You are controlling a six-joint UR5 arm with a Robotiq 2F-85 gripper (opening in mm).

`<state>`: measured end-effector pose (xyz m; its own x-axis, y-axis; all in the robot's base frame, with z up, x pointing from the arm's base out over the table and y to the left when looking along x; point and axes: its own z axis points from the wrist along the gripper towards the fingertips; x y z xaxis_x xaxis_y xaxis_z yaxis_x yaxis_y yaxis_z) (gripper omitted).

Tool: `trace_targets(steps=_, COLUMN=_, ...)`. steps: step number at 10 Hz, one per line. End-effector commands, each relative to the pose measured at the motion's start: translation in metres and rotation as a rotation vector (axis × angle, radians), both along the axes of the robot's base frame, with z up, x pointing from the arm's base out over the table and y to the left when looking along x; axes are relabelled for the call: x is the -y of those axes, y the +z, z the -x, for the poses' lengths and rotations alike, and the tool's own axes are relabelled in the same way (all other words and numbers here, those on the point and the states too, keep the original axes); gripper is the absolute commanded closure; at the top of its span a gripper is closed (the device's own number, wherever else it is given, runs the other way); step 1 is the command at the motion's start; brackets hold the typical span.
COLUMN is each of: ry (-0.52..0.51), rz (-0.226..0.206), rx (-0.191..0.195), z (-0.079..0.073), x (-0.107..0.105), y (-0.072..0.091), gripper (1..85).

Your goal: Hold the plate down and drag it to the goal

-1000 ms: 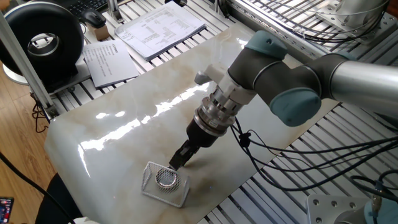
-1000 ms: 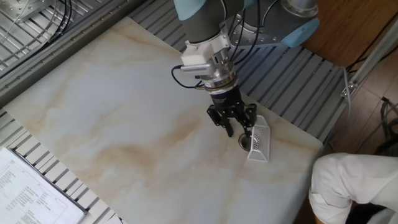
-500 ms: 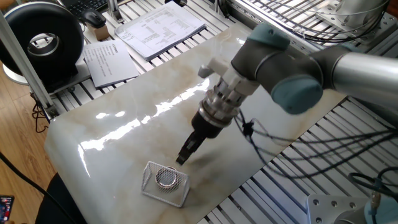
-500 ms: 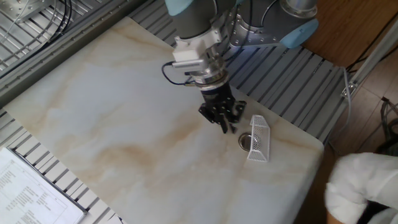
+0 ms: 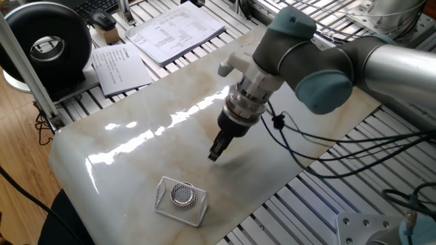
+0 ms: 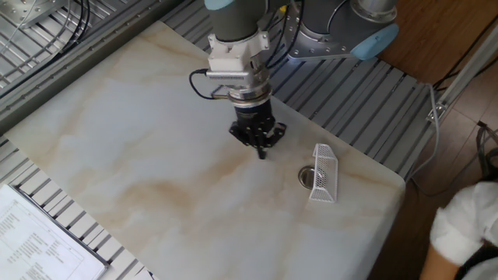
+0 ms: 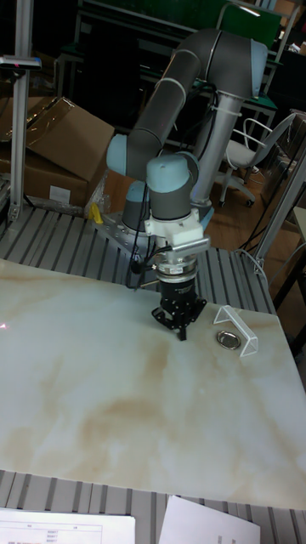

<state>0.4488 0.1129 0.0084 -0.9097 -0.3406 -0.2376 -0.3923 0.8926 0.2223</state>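
The plate [image 5: 181, 195] is a small shiny disc lying on the marble top, inside the outline of the goal [image 5: 163, 197], a small wire mesh tray near the table's front edge. In the other fixed view the plate [image 6: 305, 177] lies against the low side of the goal [image 6: 327, 173]. The tall view shows the plate [image 7: 228, 339] beside the mesh goal [image 7: 241, 325]. My gripper [image 5: 214, 155] [image 6: 261, 153] [image 7: 180, 333] hangs a short way from both, over bare marble. Its fingers are together, shut on nothing, and touch neither.
The marble slab [image 5: 136, 136] lies on a slatted aluminium table. White paper sheets [image 5: 174, 28] and a black round device [image 5: 48, 44] sit at the far left. Cables [image 5: 327, 160] trail from the arm. A person in white [image 6: 467, 233] stands at the corner near the goal.
My gripper has drawn back from the plate at the goal's edge, moving toward the middle of the slab. The plate and goal have stayed in place.
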Motion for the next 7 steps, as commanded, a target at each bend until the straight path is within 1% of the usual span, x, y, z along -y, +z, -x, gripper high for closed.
trace_targets(steps=1, ry=-0.036, rz=0.163, rx=0.024, z=-0.010, x=0.046, y=-0.001, gripper=84.3)
trace_targets(steps=2, ry=-0.027, rz=0.170, rx=0.001, z=-0.004, x=0.062, y=0.011, gripper=84.3)
trace_targets(steps=3, ry=-0.027, rz=0.148, rx=-0.034, z=0.007, x=0.067, y=0.030, gripper=84.3)
trace_targets(steps=4, ry=-0.021, rz=0.159, rx=-0.048, z=0.015, x=0.074, y=0.052, gripper=84.3)
trace_targets(steps=5, ry=-0.013, rz=0.170, rx=-0.044, z=0.019, x=0.075, y=0.065, gripper=84.3)
trace_targets(steps=6, ry=-0.016, rz=0.177, rx=-0.044, z=0.021, x=0.075, y=0.069, gripper=84.3)
trace_targets(steps=7, ry=-0.023, rz=0.171, rx=-0.048, z=0.022, x=0.072, y=0.069, gripper=84.3)
